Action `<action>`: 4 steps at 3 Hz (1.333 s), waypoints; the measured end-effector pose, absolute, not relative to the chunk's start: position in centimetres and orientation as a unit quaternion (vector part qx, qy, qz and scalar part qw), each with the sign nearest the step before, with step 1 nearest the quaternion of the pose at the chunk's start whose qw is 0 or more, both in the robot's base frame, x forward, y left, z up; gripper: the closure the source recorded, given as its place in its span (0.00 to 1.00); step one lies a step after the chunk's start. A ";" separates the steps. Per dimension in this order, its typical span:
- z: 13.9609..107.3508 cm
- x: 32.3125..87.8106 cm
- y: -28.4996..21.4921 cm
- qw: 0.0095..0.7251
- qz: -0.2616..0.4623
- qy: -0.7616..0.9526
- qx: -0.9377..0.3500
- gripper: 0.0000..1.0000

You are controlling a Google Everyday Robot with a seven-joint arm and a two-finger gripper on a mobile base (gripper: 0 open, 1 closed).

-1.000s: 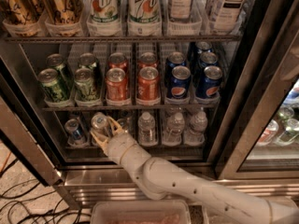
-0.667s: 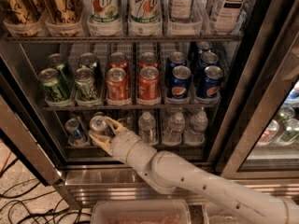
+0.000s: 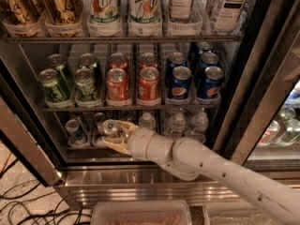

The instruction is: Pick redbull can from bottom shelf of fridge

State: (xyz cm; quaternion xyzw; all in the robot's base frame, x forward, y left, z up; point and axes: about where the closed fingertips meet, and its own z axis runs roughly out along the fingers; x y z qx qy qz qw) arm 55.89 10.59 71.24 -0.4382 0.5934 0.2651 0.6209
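The fridge [image 3: 262, 78] stands open with its dark racks in view. On the bottom shelf [image 3: 89, 145], a slim silver-and-blue redbull can [image 3: 110, 127] sits between my gripper's tan fingers [image 3: 123, 125]. My gripper [image 3: 115, 136] reaches in from the lower right on the white arm and is shut on this can at the shelf's left-middle. A second redbull can [image 3: 74, 131] stands to its left, and a third can top [image 3: 98, 118] shows behind it.
Small clear water bottles [image 3: 177, 124] stand on the right of the bottom shelf. The rack above holds green cans [image 3: 54, 86], red cans [image 3: 117, 84] and blue Pepsi cans [image 3: 180, 82]. A steel sill [image 3: 140, 177] and a clear bin [image 3: 140, 213] lie below, with cables [image 3: 23, 200] at the lower left.
My gripper and the can in it have shifted a little right and towards the shelf's front. The arm has drawn back slightly. The other cans have not moved.
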 end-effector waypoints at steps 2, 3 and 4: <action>72.4 48.3 9.3 0.537 0.343 0.575 -0.513 1.00; 74.6 44.0 8.8 0.493 0.382 0.569 -0.536 1.00; 78.3 40.8 8.2 0.455 0.421 0.567 -0.542 1.00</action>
